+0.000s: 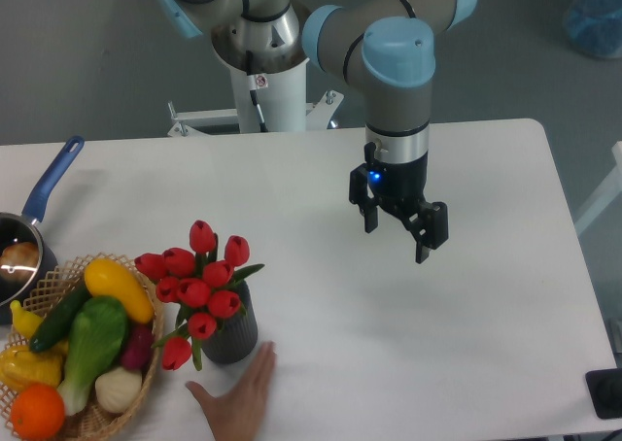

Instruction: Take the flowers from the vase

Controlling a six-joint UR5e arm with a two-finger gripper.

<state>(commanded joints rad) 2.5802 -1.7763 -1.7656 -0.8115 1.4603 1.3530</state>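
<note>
The flowers (199, 284), a bunch of red closed tulips with green leaves, stand in the vase (231, 336), a short dark grey ribbed pot at the front left of the white table (466, 324). My gripper (397, 235) hangs above the table's middle, well to the right of the bunch and a bit farther back. Its two black fingers are spread and nothing sits between them.
A human hand (238, 397) rests on the table just in front of the vase. A wicker basket (78, 354) of vegetables and fruit stands left of the flowers. A blue-handled saucepan (34, 222) sits at the left edge.
</note>
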